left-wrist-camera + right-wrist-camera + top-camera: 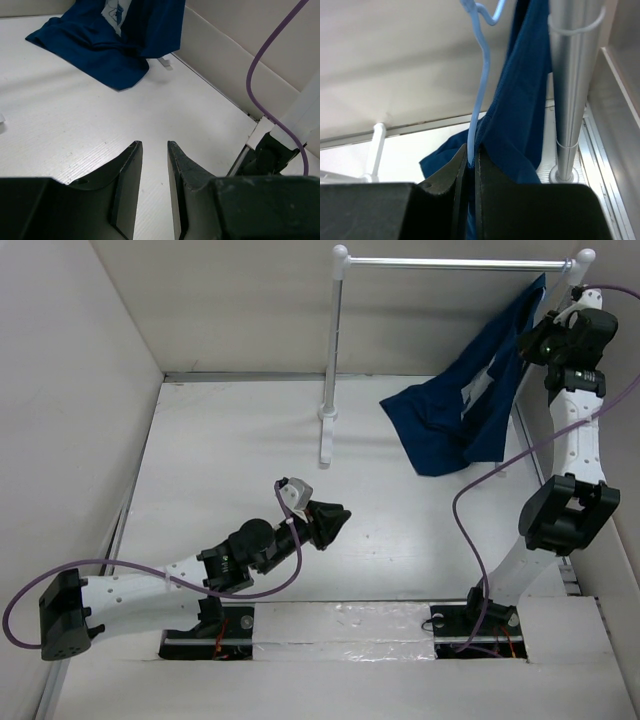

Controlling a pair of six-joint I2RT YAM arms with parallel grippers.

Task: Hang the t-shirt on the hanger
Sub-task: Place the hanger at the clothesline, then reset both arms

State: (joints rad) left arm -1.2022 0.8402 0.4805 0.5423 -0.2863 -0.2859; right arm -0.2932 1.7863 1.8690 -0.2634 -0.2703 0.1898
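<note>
right end effector [468,155] is up by the rail [460,262], at its right post [567,100], fingers pinched near-closed on the hanger [481,90], gripping its thin wire stem w/ the hook curling above. t-shirt [517,120] hangs right against that end effector, btwn the wire and the post; can't tell if fabric is nipped in too. top cam: t-shirt drapes down from the rail's right end, lower part heaped on the desk [230,460] under the rail. left end effector [152,150] is held well above the desk, well apart from the rail, fingers a narrow gap apart, nothing btwn them.
</note>
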